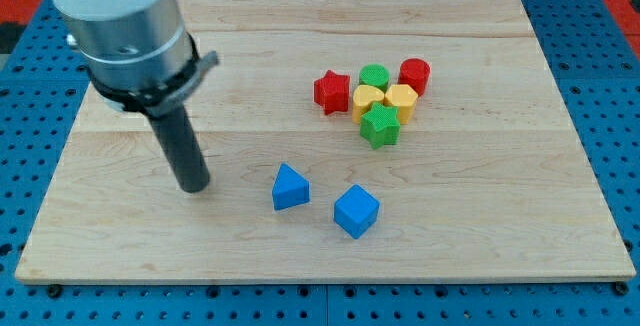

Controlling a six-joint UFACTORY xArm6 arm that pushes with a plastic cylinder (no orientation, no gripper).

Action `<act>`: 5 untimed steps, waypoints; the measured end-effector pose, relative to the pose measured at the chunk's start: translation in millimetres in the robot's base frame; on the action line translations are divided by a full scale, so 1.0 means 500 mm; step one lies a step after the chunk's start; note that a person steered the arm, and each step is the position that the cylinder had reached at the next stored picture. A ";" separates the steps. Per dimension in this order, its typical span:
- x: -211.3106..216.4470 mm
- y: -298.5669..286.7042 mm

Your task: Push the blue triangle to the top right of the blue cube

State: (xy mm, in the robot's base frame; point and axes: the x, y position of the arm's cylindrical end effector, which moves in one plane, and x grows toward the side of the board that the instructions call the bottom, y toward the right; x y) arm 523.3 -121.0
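toward the view's bottom, near the middle of the wooden board (480, 236), the blue triangle (290, 187) sits just to the left of the blue cube (356, 210); the two are near each other but apart, with a strip of bare wood between them, and the cube lies slightly lower in the view. my tip (195, 187) rests on the board to the left of the triangle, at about the same height in the view and clear of it, not touching any block. the arm carries no jaws, only the dark rod, so nothing is clamped or held. the rod rises up and to the left into a grey cylindrical housing (125, 21) at the view's top left.

up and to the right of the blue pair, well apart from them, a tight cluster stands: a red star (331, 91) on its left, a green cylinder (374, 75) at the top, a red cylinder (415, 74) at the right, two yellow blocks (368, 99) (401, 98) side by side in the middle, their shapes hard to make out, and a green star (380, 125) at the bottom. around the board lies a blue perforated table (30, 166).
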 end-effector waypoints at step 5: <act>-0.006 0.396</act>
